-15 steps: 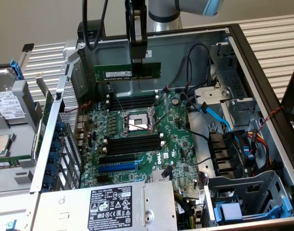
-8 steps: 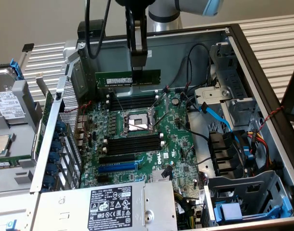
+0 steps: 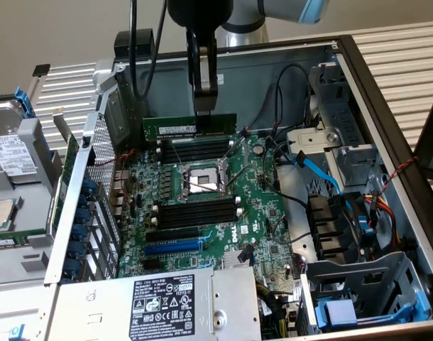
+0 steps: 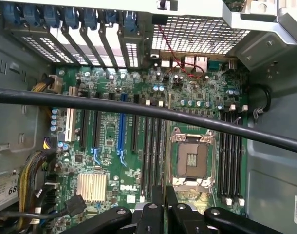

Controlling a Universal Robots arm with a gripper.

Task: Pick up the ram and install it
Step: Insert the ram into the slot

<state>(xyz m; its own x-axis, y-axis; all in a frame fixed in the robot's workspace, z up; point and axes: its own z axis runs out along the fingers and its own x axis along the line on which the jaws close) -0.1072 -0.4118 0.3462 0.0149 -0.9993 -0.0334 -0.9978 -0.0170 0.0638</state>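
The ram [image 3: 170,128], a long green stick with a white label, hangs level above the motherboard [image 3: 262,213] near the case's back wall. My gripper [image 3: 204,111] comes straight down from above and is shut on the stick's upper edge, right of its middle. The stick hovers just over the upper bank of black memory slots [image 3: 195,150], apart from them. In the wrist view my gripper [image 4: 165,204] looks down between the CPU socket [image 4: 191,158] and the black slots [image 4: 152,151] beside it.
A second bank of black slots [image 3: 195,212] lies below the open CPU socket [image 3: 201,181], with a blue slot [image 3: 172,247] nearer the power supply [image 3: 160,302]. Loose cables [image 3: 316,170] and drive cages [image 3: 358,284] crowd the exterior view's right. A black cable [image 4: 139,108] crosses the wrist view.
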